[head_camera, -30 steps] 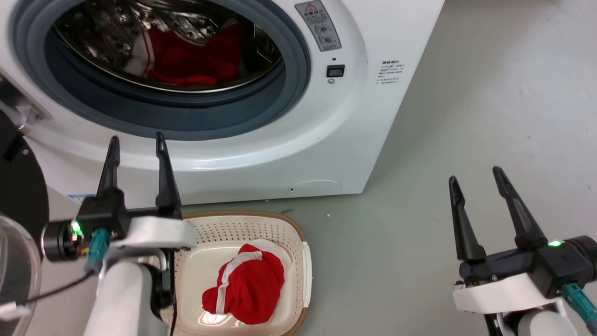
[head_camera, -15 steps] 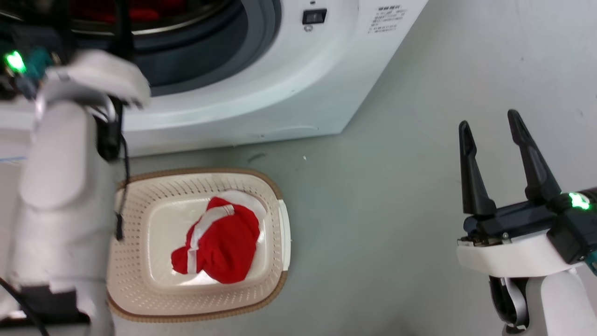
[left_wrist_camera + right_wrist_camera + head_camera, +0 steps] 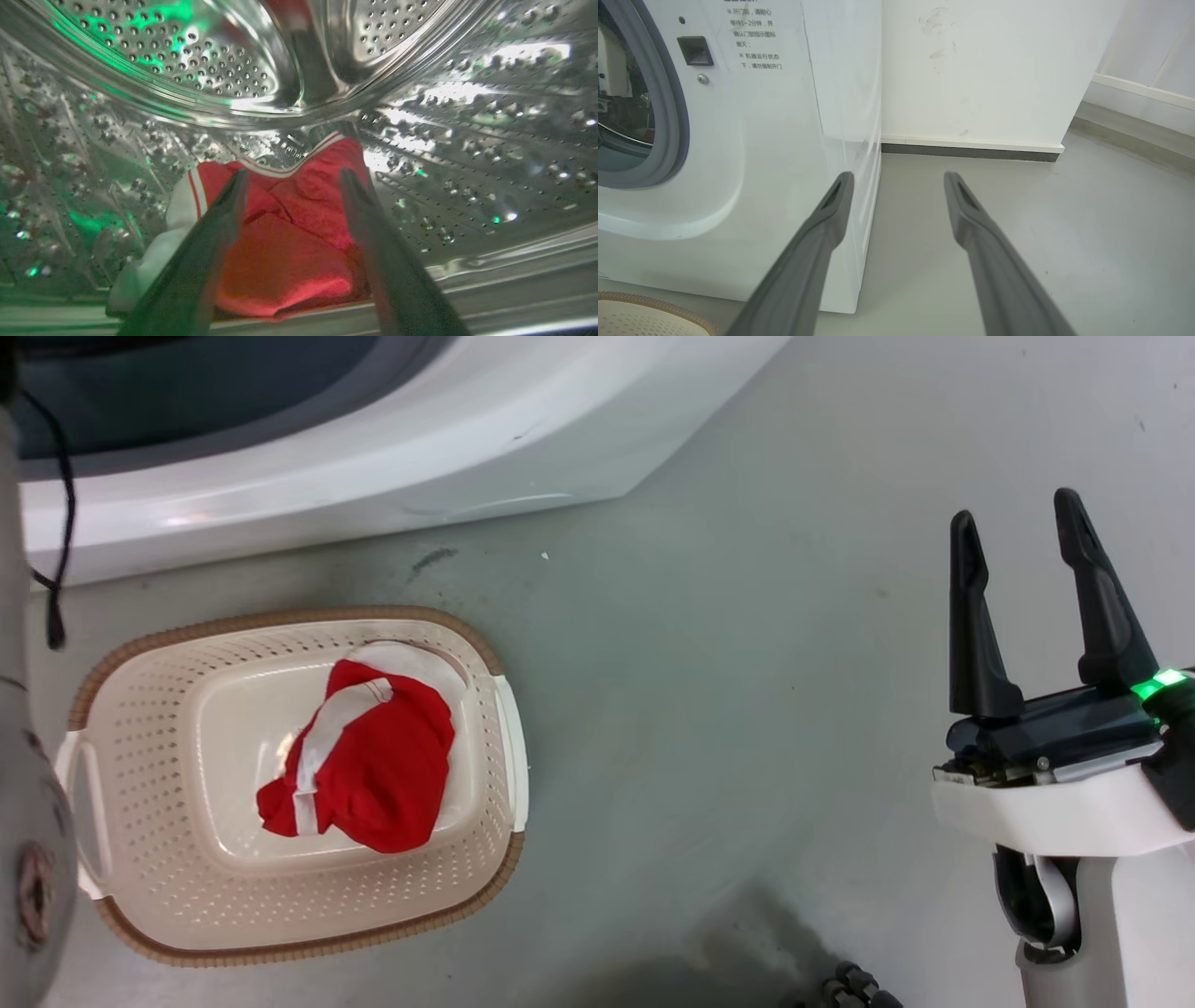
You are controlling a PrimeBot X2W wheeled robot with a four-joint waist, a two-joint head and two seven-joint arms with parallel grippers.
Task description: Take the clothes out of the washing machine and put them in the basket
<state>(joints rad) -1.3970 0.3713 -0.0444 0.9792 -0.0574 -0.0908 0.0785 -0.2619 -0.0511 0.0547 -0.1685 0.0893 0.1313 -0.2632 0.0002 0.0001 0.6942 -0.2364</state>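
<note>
The left gripper is inside the washing machine's drum, fingers spread wide to take the red clothes lying between and just past the tips, seemingly not yet touched. One garment already lies in the basket. The right gripper, wide and empty, hangs well aside.

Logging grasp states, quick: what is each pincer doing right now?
Left pincer: open, nothing gripped, aimed at the red garment in the drum.
Right pincer: open, empty, above the floor.
</note>
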